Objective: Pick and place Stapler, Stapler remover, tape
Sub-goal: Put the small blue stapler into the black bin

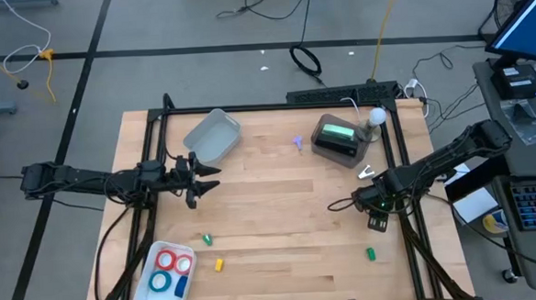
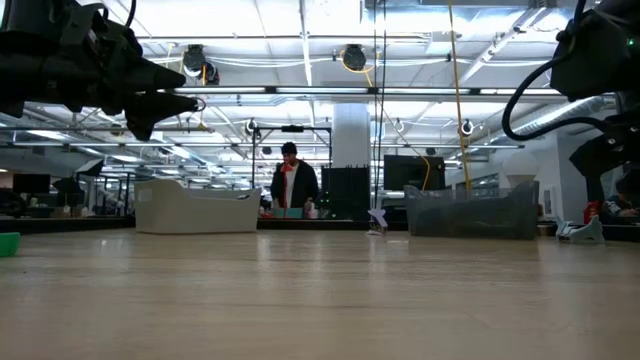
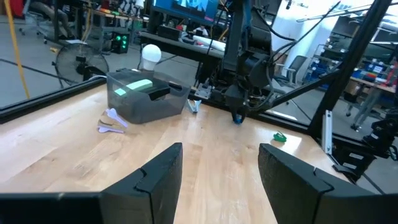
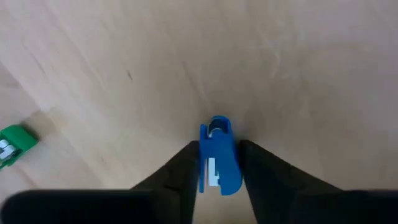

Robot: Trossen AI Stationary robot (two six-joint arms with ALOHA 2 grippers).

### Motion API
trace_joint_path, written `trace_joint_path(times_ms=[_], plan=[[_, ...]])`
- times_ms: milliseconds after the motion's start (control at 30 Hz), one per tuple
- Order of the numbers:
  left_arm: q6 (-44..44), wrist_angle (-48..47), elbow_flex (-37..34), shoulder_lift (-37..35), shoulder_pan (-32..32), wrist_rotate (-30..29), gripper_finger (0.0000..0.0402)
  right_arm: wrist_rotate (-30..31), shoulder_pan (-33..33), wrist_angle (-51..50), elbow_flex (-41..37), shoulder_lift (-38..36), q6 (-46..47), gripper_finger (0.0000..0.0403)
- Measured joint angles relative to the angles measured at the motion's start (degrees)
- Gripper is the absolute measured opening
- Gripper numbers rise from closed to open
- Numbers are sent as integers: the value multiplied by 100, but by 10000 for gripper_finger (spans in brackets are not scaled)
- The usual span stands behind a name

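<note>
Right gripper (image 4: 217, 171) — fingers closed on a small blue staple remover (image 4: 217, 158) over the table (image 1: 281, 214). Left gripper (image 1: 201, 179) — fingers apart, empty, hovering near the left edge.

Blue staple remover (image 4: 219, 155) sitting pinched between right gripper fingers (image 4: 184, 174); red and blue tape rolls (image 1: 169, 272) lying in white tray (image 1: 152, 294).

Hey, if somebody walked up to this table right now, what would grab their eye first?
Probably the right gripper near the table's right edge, its two dark fingers against a small blue plastic stapler remover on the pale wood. Next, the white tray at the front left corner holding red and blue tape rolls. The left gripper hangs open above the table's left side.
</note>
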Motion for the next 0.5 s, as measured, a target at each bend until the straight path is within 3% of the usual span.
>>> trace_joint_path(times_ms=[200,367,500], plan=[[2,0,0,0,1,-206,209,-17,-2,5,24,1,125,49],[-7,0,0,0,0,-206,209,-270,-11,141,479,7,244,50],[-35,2,0,0,2,-206,209,-175,-82,83,1330,8,119,57]])
